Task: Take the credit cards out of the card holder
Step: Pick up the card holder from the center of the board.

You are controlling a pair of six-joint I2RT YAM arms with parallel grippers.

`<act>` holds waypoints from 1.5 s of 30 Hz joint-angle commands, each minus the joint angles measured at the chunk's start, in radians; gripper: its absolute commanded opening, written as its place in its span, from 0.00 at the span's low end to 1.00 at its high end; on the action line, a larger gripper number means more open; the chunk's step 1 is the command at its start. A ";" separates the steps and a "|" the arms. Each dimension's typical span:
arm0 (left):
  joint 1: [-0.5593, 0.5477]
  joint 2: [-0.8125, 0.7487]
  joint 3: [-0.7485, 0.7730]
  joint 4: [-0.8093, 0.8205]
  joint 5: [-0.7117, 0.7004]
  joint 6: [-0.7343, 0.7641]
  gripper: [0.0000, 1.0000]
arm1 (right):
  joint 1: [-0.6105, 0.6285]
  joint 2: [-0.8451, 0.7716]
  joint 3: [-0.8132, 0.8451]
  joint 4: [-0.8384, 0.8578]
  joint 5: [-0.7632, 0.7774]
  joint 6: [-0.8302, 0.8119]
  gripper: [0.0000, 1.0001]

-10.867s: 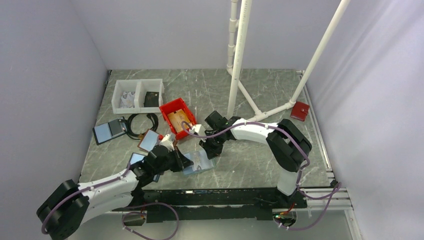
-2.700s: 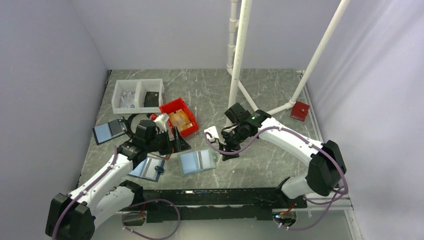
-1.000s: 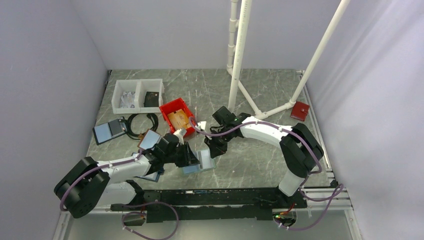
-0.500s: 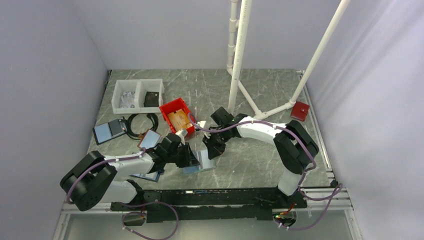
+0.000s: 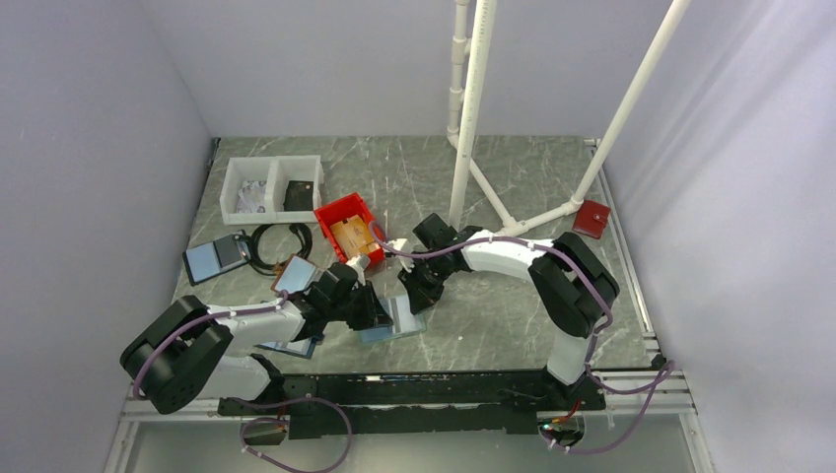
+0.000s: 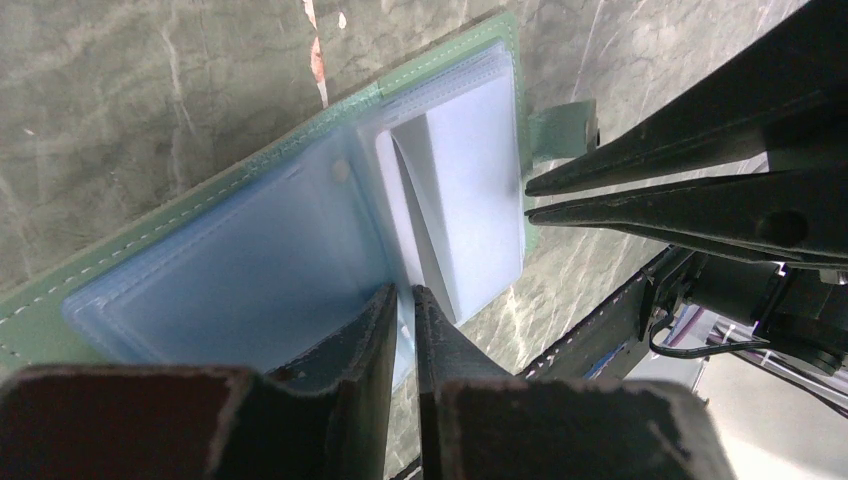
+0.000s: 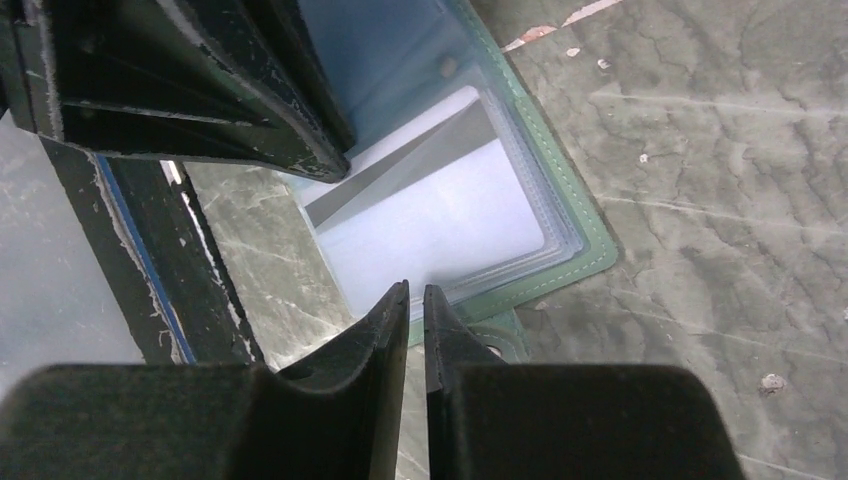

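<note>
The grey-green marbled tabletop [image 5: 513, 187] carries the card holder [image 6: 250, 260] toward its near edge, in front of a red bin [image 5: 350, 232] and between the two arms. It lies opened out flat. The left gripper [image 6: 403, 295] meets it from the left and the right gripper [image 7: 410, 290] from the far right.

The holder is a bifold with a light teal-green border that has a line of pale stitching just inside the edge. Within the border sit two pale blue clear-pocket panels, side by side, made of several thin leaves stacked together.

The panel on the right arm's side holds a pale card [image 7: 440, 220], almost white, which fills most of the pocket. A grey diagonal band crosses the card. The other panel looks plain blue and glossy.

The left jaws are drawn nearly together with only a thin slit between them, and their tips rest at the near edge of the holder by its middle fold. The right jaws stand just as close, with their tips at the outer edge of the card's panel. In neither view can I tell whether a leaf or card is pinched.

A small green tab [image 6: 560, 125] juts from that outer edge, and a tiny round stud [image 6: 341, 172] sits near the fold.
</note>
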 commanded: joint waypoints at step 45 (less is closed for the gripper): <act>-0.005 0.075 -0.004 0.097 0.036 -0.001 0.04 | -0.061 0.068 0.047 0.027 -0.235 0.117 0.23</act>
